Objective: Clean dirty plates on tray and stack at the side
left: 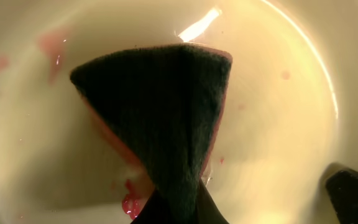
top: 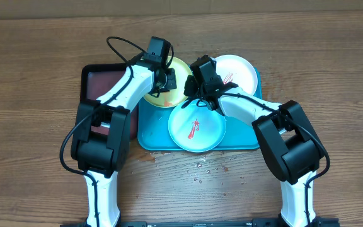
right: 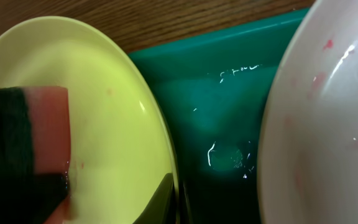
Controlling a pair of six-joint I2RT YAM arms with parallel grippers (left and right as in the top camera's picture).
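Starting from the table [top: 333,63], the blue tray [top: 153,140] sits mid-table with all three plates on it: yellow-green plate [top: 157,99] far left, white plate [top: 238,69] far right, mint plate [top: 197,129] nearest the robot (the last two smeared red). The left gripper [top: 168,81] is clamped on a sponge [left: 160,118], pink side down on the yellow-green plate, so that arm is best placed to wipe. The right gripper [right: 171,198], fingers pressed together, seems to pinch that plate's right rim; the plate lies to its left. Red traces remain just beside the sponge.
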